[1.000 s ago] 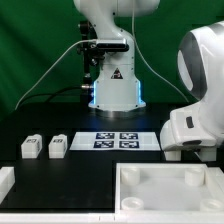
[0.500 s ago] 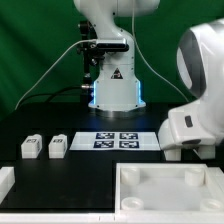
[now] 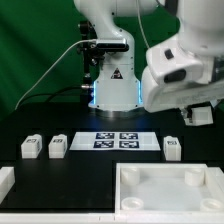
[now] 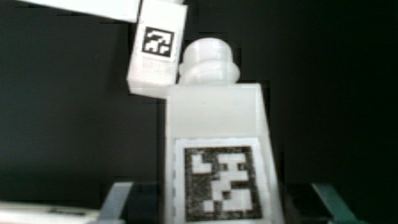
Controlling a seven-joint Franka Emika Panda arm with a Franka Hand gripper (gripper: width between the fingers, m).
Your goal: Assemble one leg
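Note:
In the wrist view a white leg (image 4: 217,120) with a black-and-white tag stands lengthwise between my gripper's (image 4: 222,203) fingers (image 4: 125,197), its round peg end pointing away. The gripper is shut on it. A second leg (image 4: 157,45) lies on the black table beyond it. The exterior view shows the gripper (image 3: 200,113) raised above the table at that view's right, and the held leg is hard to make out there. Below it a leg (image 3: 172,148) rests on the table. Two more legs (image 3: 30,147) (image 3: 57,146) sit side by side at the exterior view's left.
The marker board (image 3: 120,140) lies in the middle, in front of the arm's base. A large white square piece with a raised rim (image 3: 165,188) fills the front right. Another white part (image 3: 5,181) shows at the front left edge.
The arm has swung up and toward the exterior view's left from low at the right. A leg that it hid on the table at the right now shows.

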